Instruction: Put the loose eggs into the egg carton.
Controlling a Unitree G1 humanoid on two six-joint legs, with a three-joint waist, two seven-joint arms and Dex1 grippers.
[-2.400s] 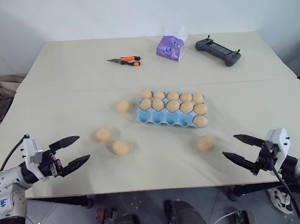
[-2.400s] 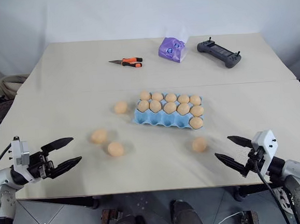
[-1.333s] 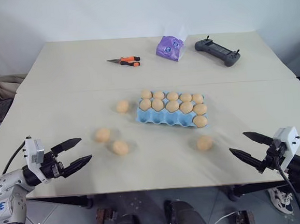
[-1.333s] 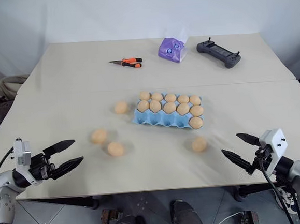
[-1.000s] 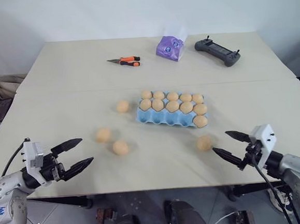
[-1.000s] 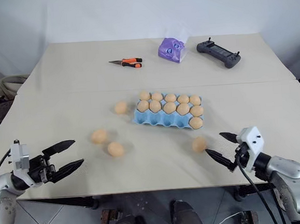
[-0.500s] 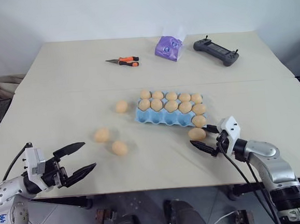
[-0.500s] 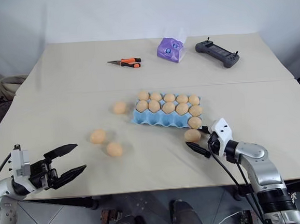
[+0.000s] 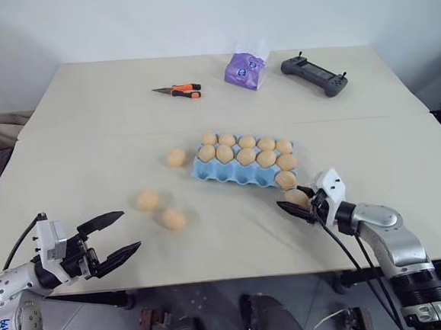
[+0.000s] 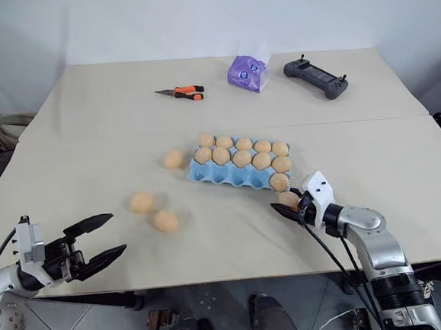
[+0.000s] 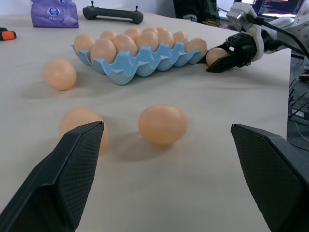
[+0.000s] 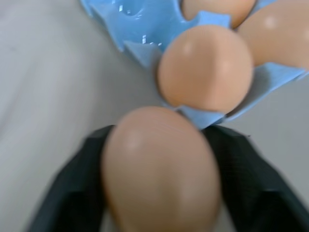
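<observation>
The right fingers (image 9: 300,205) have just closed on an egg (image 12: 161,169) beside the carton (image 9: 228,170); it can go in next. The left fingers (image 9: 113,236) stand open.

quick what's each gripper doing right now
Left gripper: open, holding nothing.
Right gripper: shut on a loose egg beside the egg carton.
</observation>
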